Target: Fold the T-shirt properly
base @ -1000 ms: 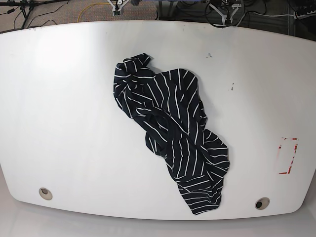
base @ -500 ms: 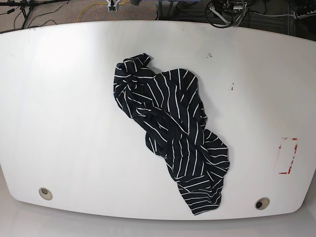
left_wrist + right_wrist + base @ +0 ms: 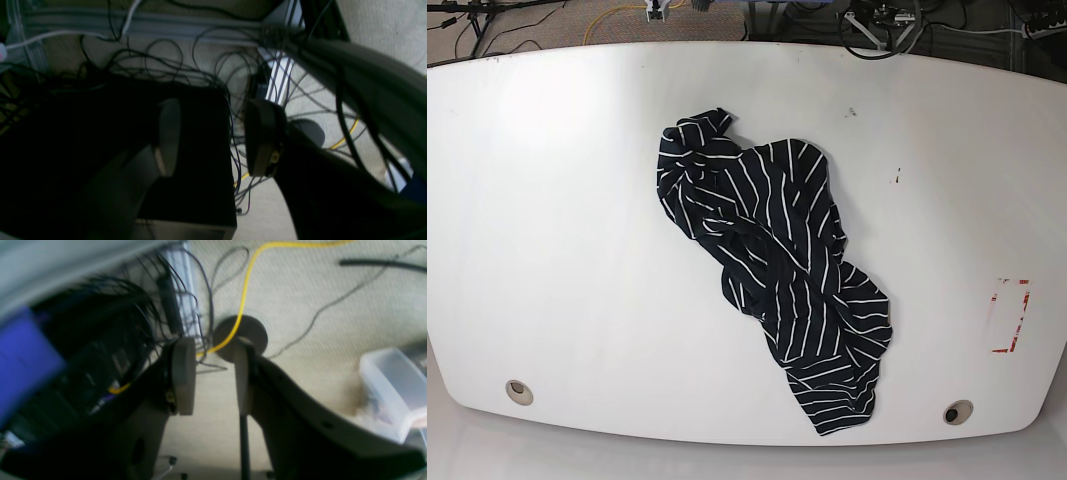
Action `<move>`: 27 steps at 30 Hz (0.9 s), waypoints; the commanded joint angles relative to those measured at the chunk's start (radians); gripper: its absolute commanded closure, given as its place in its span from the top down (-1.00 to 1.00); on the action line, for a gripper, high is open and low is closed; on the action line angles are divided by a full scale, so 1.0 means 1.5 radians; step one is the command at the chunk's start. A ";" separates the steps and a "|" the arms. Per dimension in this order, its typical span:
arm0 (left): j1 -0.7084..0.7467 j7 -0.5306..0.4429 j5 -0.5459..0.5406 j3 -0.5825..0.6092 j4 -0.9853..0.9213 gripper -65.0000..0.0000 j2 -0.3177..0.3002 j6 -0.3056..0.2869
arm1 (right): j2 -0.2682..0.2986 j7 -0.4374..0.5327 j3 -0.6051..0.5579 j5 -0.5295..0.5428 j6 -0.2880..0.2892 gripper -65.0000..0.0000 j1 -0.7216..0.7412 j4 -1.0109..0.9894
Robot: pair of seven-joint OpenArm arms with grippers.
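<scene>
A: Where is the T-shirt (image 3: 772,275)?

B: Crumpled in a diagonal heap mid-counter (image 3: 557,220), running toward the near edge. Both arms are off the counter, over the floor.

A: Pincer state?

B: Left pincer (image 3: 213,136): jaws well apart, empty. Right pincer (image 3: 211,375): a narrower gap, empty.

A: Handling?

B: Soft, light, limp fabric; it will sag. Grip an outer edge, probably the hem at the near end, though the folds hide it.

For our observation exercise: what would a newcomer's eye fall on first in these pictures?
First, the crumpled black fabric T-shirt with thin white stripes, lying in a diagonal heap mid-table. Next, the broad white table around it, with a red rectangular marking near one edge. Both wrist views show floor and tangled cables.
</scene>
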 commanded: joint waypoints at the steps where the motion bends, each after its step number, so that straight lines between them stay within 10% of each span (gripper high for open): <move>1: 0.007 0.003 0.005 0.001 -0.001 -0.11 -0.004 0.006 | 0.003 0.002 0.002 -0.001 0.009 -0.42 -0.025 0.041; 27: 0.174 -0.017 0.017 -0.005 0.345 -0.14 -0.013 0.008 | -0.039 0.006 0.012 -0.008 0.106 -0.41 -0.102 0.194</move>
